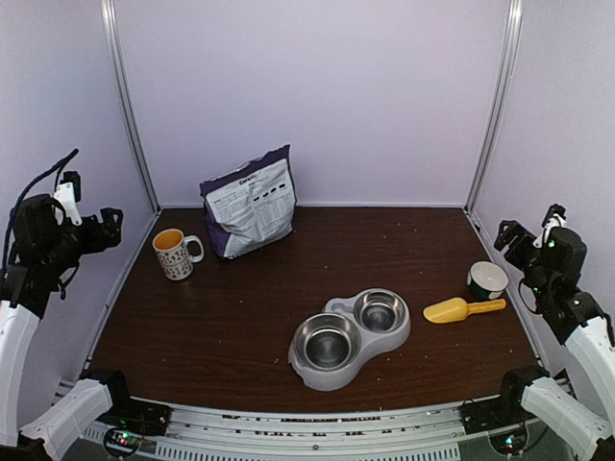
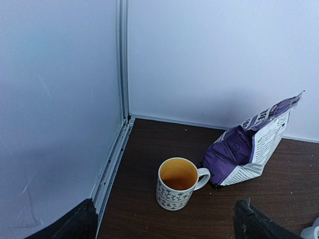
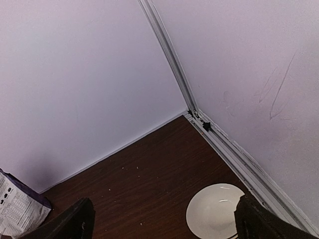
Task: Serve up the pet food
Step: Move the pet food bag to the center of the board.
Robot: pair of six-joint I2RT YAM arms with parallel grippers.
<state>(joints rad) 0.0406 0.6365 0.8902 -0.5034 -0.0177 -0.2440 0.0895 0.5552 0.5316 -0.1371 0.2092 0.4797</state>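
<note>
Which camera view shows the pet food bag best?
The top external view: the bag stands whole, printed face toward the camera. The left wrist view shows it from the side. The right wrist view catches only one corner at its left edge.

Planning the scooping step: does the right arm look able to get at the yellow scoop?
Probably yes: the scoop lies uncovered on that arm's side, only a white bowl near its handle.
</note>
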